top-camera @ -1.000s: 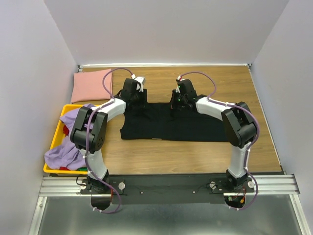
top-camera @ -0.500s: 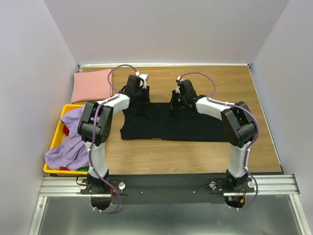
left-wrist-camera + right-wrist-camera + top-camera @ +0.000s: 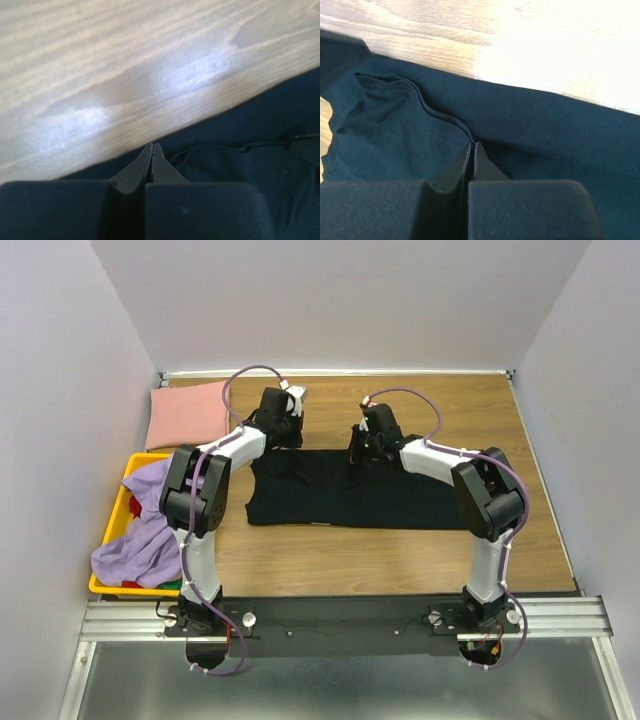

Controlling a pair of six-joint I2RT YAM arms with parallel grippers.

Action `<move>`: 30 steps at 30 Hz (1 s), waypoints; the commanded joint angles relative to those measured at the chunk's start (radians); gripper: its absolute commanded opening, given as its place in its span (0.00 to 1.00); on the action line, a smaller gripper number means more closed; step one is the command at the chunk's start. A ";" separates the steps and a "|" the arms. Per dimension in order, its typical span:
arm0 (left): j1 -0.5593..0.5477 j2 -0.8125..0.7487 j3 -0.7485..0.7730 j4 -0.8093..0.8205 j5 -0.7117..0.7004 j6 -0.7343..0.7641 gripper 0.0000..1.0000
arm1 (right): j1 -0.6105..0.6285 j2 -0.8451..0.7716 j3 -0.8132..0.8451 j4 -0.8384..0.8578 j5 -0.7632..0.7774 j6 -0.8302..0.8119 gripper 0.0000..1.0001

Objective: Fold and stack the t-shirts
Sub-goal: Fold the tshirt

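Note:
A black t-shirt lies spread flat in the middle of the wooden table. My left gripper is down at its far left edge. In the left wrist view the left gripper is shut, its tips right on the rim of the black t-shirt. My right gripper is at the far edge near the collar. Up close the right gripper is shut, pinching a raised fold of the black t-shirt. A dusty pink t-shirt lies folded at the back left. A lavender t-shirt hangs crumpled over the crate.
A yellow plastic crate stands at the table's left edge, holding the lavender cloth and something red beneath. White walls close in the back and both sides. Bare wood shows behind the black shirt and in front of it.
My left gripper has slid a little farther back to the shirt's far edge and gone from open to shut. The right arm and the shirts have not moved.

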 commanded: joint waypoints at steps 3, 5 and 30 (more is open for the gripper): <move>0.006 0.003 0.080 -0.010 0.041 0.050 0.00 | 0.006 0.014 -0.019 0.026 -0.021 -0.012 0.06; 0.008 0.015 0.102 -0.013 0.050 0.054 0.00 | 0.006 0.011 -0.020 0.025 -0.021 -0.013 0.06; 0.008 -0.068 -0.067 -0.010 0.010 0.127 0.50 | 0.004 0.001 -0.040 0.057 -0.035 -0.026 0.06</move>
